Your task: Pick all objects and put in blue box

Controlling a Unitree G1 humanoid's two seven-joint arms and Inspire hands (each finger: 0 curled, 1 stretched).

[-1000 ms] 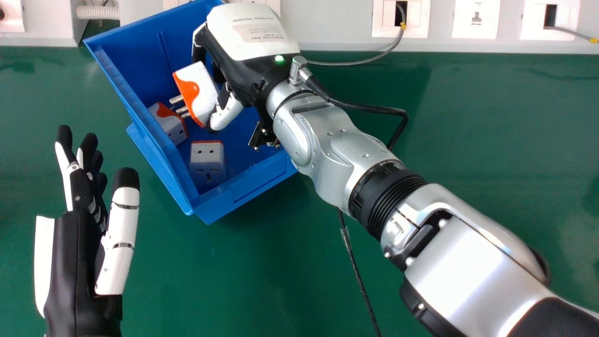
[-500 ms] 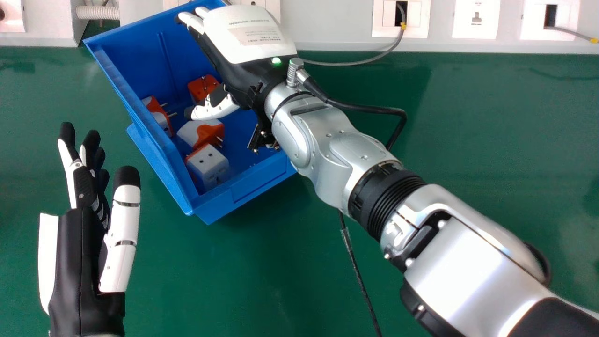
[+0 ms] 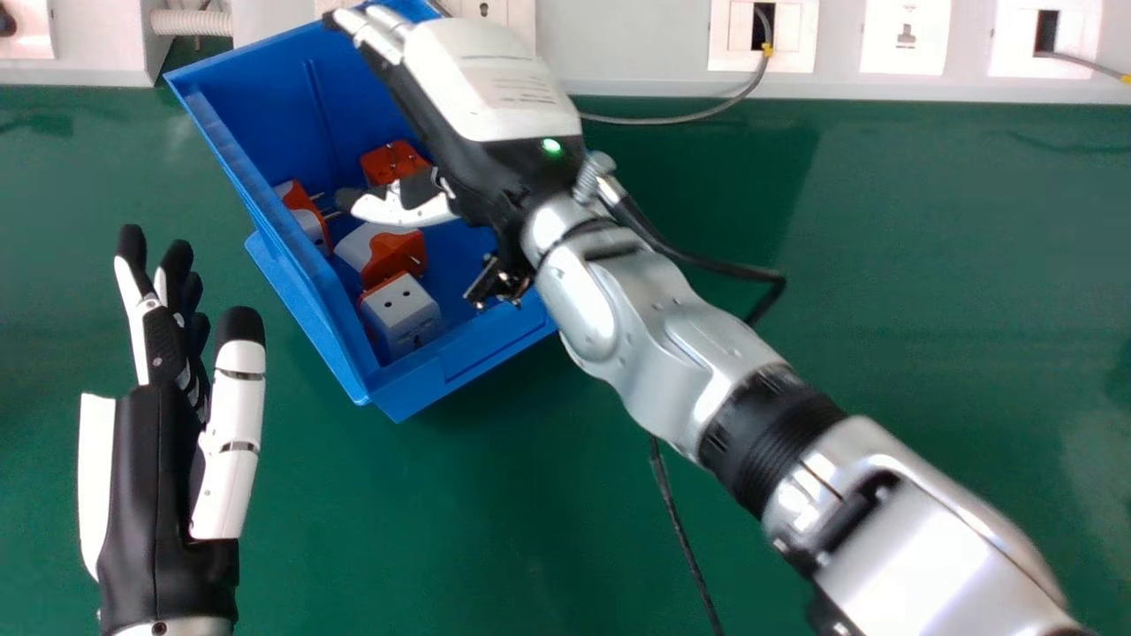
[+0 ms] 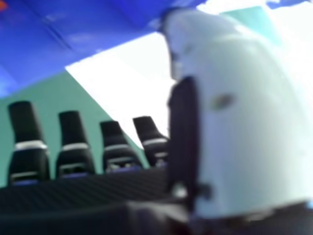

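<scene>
The location is a technical workplace, of the robotics lab or workshop type; the head view does not determine which. Indicators: a flat green work surface (image 3: 928, 309) backed by a pale service panel (image 3: 636, 53); faceplates (image 3: 732, 57) set in a row along that panel; a grey cable (image 3: 671, 119) running out of one faceplate; a ribbed conduit (image 3: 190, 22) at the panel's left end; an open blue box (image 3: 446, 367) of parts-bin form; and a silver robot arm (image 3: 636, 353) extending over the surface
</scene>
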